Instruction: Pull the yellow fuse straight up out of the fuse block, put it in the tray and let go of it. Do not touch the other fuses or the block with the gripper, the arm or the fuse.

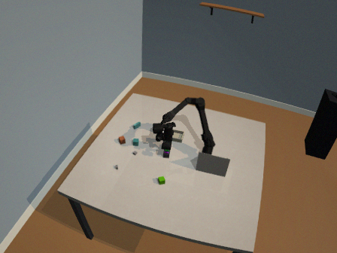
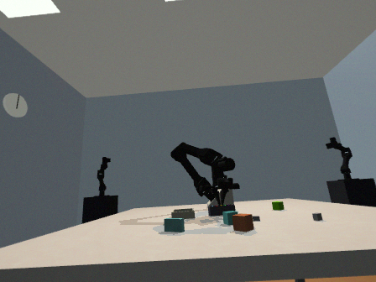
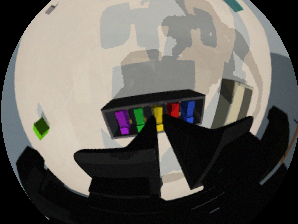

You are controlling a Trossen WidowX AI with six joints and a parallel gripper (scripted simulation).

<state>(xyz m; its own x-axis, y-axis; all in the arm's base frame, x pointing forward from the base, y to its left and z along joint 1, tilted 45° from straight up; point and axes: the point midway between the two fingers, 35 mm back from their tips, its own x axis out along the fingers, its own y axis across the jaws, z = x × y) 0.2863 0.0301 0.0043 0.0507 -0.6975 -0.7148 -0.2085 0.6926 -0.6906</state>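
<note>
My gripper (image 3: 158, 118) is shut on the yellow fuse (image 3: 158, 111), which stands upright in the middle slot of the dark fuse block (image 3: 145, 95) (image 2: 221, 211). In the wrist view a purple fuse (image 3: 121, 120) and a green fuse (image 3: 139, 119) stand to its left, a red fuse (image 3: 173, 110) and a blue fuse (image 3: 188, 109) to its right. The fingertips hide part of the yellow fuse's lower end. The tray (image 1: 183, 138) (image 2: 183, 216) (image 3: 224, 102) lies beside the block, at the right in the wrist view.
A bright green cube (image 1: 162, 180) (image 2: 278, 206) (image 3: 41, 128), an orange-brown cube (image 1: 122, 140) (image 2: 242, 222), two teal blocks (image 1: 135, 141) (image 2: 174, 225) and small grey pieces (image 1: 116, 167) (image 2: 317, 216) lie on the table. A grey panel (image 1: 213, 164) is by the arm's base.
</note>
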